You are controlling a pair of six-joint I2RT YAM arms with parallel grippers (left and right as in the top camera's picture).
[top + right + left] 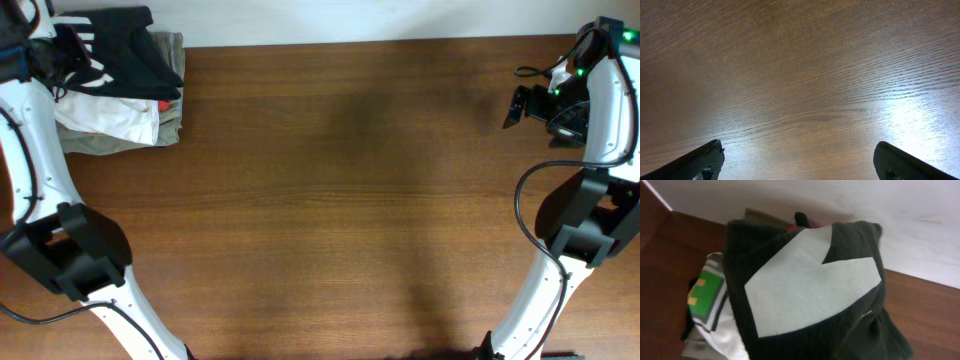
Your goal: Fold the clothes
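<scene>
The black shirt [135, 45] with white block lettering lies bunched on top of a pile of garments at the table's far left corner. In the left wrist view the shirt [805, 280] fills the middle of the frame, one large white letter facing the camera. My left gripper [72, 52] is at the shirt's left edge. Its fingers are hidden under the fabric, which gathers tightly around them. My right gripper [520, 105] is open and empty at the far right. Its two fingertips [800, 165] hang spread wide over bare wood.
Under the shirt lie a white folded garment [110, 118] with a green tag [705, 292], an olive-grey garment [172, 110] and a sliver of red fabric [792, 227]. The brown wooden table [340, 200] ends at a white wall behind the pile.
</scene>
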